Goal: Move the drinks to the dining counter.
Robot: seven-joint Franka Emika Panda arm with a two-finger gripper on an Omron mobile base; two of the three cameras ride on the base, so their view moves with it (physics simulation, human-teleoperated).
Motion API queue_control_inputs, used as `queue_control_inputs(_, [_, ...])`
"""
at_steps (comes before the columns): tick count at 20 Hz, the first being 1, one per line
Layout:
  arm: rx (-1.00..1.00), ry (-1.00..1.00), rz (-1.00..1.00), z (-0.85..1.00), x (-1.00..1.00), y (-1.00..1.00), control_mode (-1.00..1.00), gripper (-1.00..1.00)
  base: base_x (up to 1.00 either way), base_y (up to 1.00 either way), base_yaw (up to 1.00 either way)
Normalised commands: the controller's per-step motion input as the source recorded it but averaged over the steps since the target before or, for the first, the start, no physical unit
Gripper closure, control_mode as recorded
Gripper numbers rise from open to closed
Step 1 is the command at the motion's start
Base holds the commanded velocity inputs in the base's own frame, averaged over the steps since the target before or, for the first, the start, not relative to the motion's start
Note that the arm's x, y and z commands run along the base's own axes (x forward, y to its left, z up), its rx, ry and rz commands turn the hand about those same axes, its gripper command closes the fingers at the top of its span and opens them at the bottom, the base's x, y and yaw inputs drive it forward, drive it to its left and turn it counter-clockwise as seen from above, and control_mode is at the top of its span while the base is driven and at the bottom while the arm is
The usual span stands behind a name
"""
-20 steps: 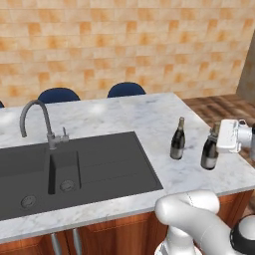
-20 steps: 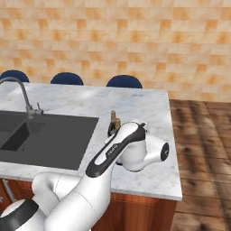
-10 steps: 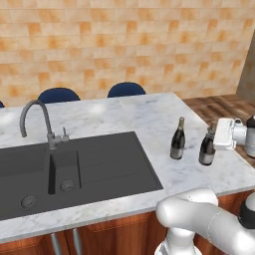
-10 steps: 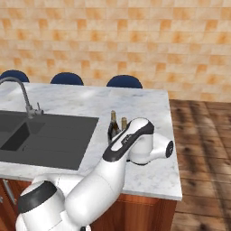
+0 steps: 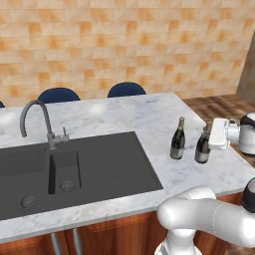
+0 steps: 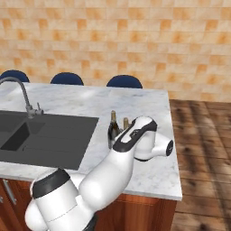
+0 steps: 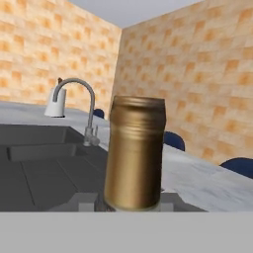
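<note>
We've got the end effector [image 5: 213, 135] pinching the second wine bottle [image 5: 202, 144] beside the first wine bottle [image 5: 177, 140], both on the desk [image 5: 124, 117]; release remains.

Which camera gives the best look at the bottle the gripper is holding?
Left base view: the held bottle stands whole on the counter, the gripper at its neck. Right base view hides most of it behind the arm. Hand view gives its gold top close-up.

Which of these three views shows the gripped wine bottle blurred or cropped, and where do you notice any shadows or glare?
Hand view: the gripped wine bottle's gold foil neck looms close and soft-edged, body cropped. Left base view: both bottles, held and free-standing wine bottle, look sharp; faint shadows on the dining counter, no harsh glare. Right base view: the arm hides most of the held bottle.
</note>
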Motion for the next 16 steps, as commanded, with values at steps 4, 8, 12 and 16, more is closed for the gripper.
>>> queue_control_inputs(4, [0.00, -0.03, 0.00, -0.21, 0.25, 0.00, -1.00, 1.00, 0.00, 0.00, 0.00])
queue_control_inputs(8, [0.00, 0.00, 0.00, -0.19, 0.23, 0.00, -1.00, 1.00, 0.00, 0.00, 0.00])
queue_control_inputs(12, [0.00, 0.00, 0.00, -0.20, 0.22, 0.00, -1.00, 1.00, 0.00, 0.00, 0.00])
queue_control_inputs(16, [0.00, 0.00, 0.00, -0.24, 0.18, -0.02, -1.00, 1.00, 0.00, 0.00, 0.00])
